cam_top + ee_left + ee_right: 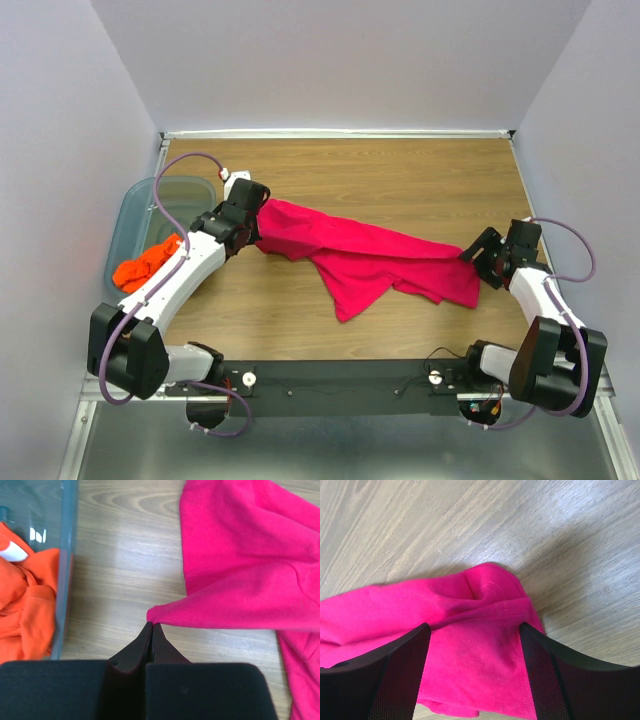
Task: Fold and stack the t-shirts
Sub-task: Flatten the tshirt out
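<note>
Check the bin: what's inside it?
The orange shirt, bunched at the near end of the bin; the far end shows bare floor. The left arm crosses its right rim in the top view, and anything under the shirt is hidden.

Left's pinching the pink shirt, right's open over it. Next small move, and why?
Probably close the right end effector: it stands open astride a bunched edge of the pink shirt, with cloth lying between its fingers. The left end effector is shut on the opposite corner, drawing it to a point. With both ends held, the crumpled shirt could be stretched flat.
</note>
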`<state>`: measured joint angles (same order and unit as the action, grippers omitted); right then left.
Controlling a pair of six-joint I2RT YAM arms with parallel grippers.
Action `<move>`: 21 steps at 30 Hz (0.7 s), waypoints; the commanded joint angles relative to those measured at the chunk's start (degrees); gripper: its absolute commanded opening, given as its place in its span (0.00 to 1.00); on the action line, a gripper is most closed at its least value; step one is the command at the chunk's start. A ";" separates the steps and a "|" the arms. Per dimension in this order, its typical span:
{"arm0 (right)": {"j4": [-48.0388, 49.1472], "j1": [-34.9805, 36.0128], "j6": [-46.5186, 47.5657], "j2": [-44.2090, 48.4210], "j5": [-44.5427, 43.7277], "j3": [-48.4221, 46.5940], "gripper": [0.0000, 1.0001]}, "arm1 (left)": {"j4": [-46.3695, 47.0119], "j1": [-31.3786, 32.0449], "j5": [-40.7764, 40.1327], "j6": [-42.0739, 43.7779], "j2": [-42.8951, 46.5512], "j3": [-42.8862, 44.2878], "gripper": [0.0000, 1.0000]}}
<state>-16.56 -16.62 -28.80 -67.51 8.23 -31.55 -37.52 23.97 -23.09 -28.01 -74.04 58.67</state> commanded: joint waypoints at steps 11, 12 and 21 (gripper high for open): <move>-1.72 -0.52 3.22 4.04 -0.50 -0.27 0.84 | 0.60 -6.74 2.43 5.95 1.18 3.82 0.00; -2.77 -0.52 3.05 4.48 0.03 0.34 0.84 | 0.78 -6.74 2.87 5.95 1.09 3.73 0.00; -18.56 1.67 -1.95 5.45 -6.55 -6.40 0.84 | 1.13 -6.83 4.63 6.12 0.56 5.39 0.00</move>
<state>-24.34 -16.40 -28.03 -62.06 6.39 -33.50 -37.32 17.58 -20.23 -22.79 -74.02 61.56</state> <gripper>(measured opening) 0.838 0.008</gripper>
